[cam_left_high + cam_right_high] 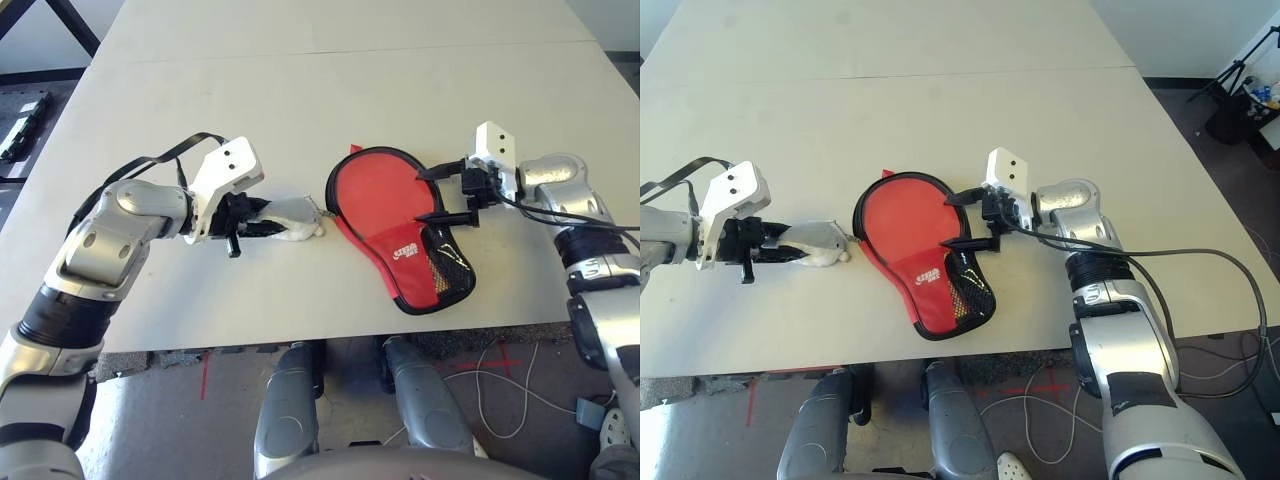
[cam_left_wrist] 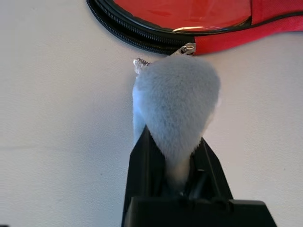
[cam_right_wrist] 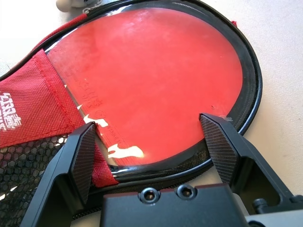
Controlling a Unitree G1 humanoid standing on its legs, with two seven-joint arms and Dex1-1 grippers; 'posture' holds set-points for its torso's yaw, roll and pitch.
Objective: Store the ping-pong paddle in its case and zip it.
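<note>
paddle (image 3: 151,75) seated in open case (image 1: 405,225) on table (image 1: 300,90), long axis running from round head toward near table edge. left pincer (image 1: 262,226) clamped on white fluffy zipper pull (image 2: 176,101), beside case head. right pincer (image 1: 452,195) spread open, at opposite rim.

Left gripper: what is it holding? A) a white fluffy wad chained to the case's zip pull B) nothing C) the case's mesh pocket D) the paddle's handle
A: the left gripper is shut on the white fluffy wad, chained to the case zip.
</note>
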